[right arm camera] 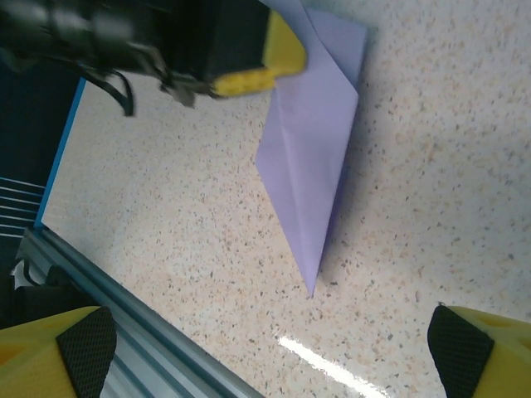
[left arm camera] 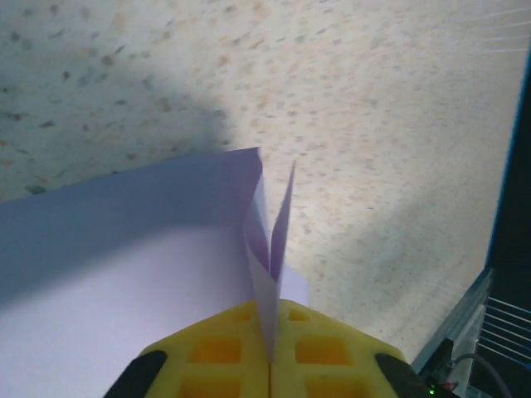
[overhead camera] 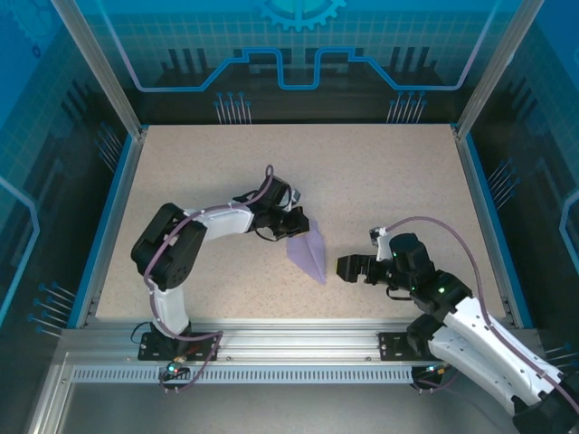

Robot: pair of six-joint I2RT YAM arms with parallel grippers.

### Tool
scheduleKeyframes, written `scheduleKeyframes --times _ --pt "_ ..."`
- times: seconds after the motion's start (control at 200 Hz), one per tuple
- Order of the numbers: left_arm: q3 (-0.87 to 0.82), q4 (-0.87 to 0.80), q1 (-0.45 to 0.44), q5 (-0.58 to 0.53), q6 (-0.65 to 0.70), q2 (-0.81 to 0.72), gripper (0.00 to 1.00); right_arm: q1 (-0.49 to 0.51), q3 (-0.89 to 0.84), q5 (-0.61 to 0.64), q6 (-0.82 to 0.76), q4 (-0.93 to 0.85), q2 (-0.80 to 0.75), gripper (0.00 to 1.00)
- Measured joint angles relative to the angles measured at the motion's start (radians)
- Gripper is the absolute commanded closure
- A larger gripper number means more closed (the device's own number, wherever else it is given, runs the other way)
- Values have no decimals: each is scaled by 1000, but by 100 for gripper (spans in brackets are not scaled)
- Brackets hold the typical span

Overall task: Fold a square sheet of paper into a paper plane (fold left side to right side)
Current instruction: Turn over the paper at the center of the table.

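Speckled beige table (overhead camera: pixel 389 172) fills the floor of a blue-lit enclosure. At the bottom of the top view, an aluminium rail (overhead camera: pixel 298 348) carries both arm bases.

Just above the rail, at lower right, the right gripper (overhead camera: pixel 344 268) hangs with its jaws wide apart and nothing between them. It points left at the tip of the paper, near it but not touching.

The paper plane (overhead camera: pixel 309 253) lies near the middle of the frame. It is already a narrow lavender dart, its point aimed toward the lower right and its wide tail toward the upper left. In the right wrist view a straight crease runs down its length.

At the tail, the left gripper (left arm camera: pixel 271 332) has its yellow fingers pressed together on a thin upright fold of the paper. One layer spreads flat to the left of that fold. It could be the centre keel or a wing edge; the wrist view is too close to say.

The task looks partly done, since the square has become a pointed, creased shape. What seems left is folding the left side over to the right, letting go, and leaving the plane on the table.

Beyond the paper, bare tabletop runs to the upper edge. Blue panels (overhead camera: pixel 298 54) with a glowing line pattern close off the back.
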Motion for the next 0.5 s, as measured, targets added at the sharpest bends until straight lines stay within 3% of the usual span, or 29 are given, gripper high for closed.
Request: scheduleKeyframes --times 0.26,0.5 --pt "31 -23 36 -4 5 -164 96 -153 -10 -306 45 214 162 0" --pt "80 -24 97 -3 -3 -277 96 -166 -14 -527 138 460 313 0"
